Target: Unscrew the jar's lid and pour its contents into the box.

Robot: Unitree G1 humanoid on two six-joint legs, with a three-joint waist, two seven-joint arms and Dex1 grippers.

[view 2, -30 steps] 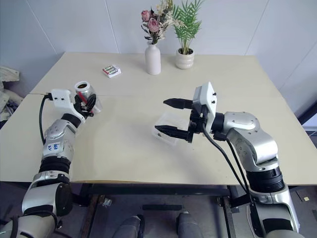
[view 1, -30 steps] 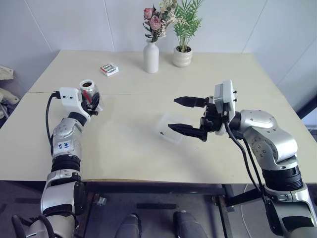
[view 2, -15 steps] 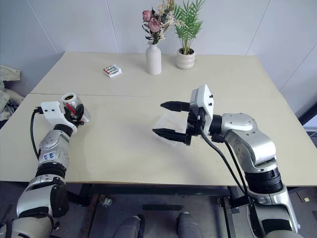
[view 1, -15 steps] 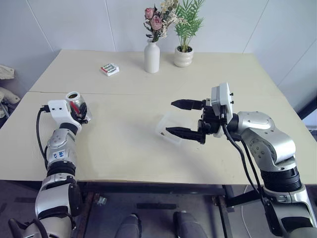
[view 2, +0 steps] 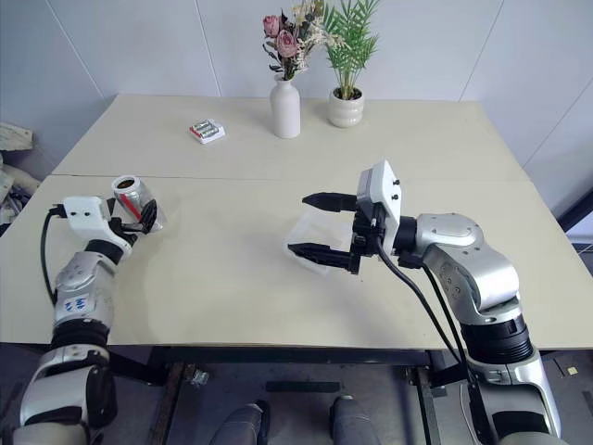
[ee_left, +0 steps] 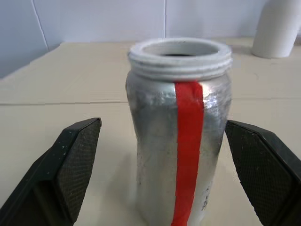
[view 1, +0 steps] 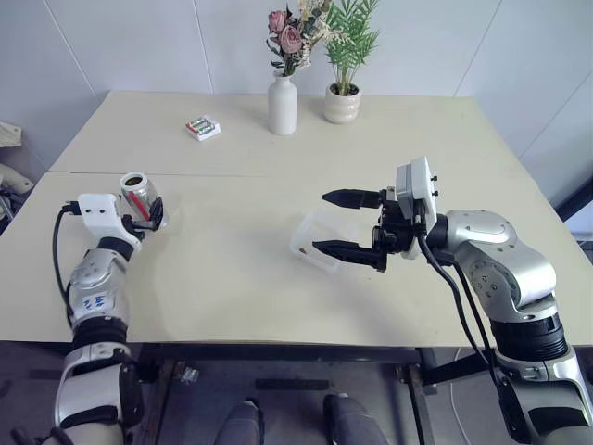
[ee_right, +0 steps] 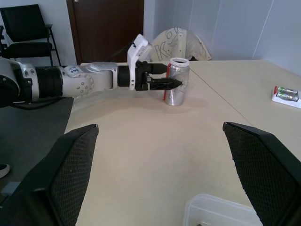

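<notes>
The jar (ee_left: 178, 136) is seen upright on the desk (view 1: 232, 269) at its left side, mouth open, no lid on it, a red strip running down its wall. A second ago it was clamped in the left pincer (view 1: 153, 213) and carried above the desk; it has since been set down farther to the left and released, the fingers having gone from closed on it to fully spread. In the left wrist view the two pads (ee_left: 77, 162) stand on either side of the jar with a clear gap to each wall, so nothing is held by that pincer now. The jar sits between the fingers, their tips reaching alongside it.

Judgement: with the mouth open and the jar put back on the desk well apart from the box (view 1: 315, 243), the pouring appears finished and the jar parked. A few small dark specks can be made out in the box; whether they are the contents cannot be told.

The right pincer (view 1: 352, 224) is held wide open and empty above the box, fingers pointing toward the jar, unmoved over the last second. The lid was not located.
</notes>
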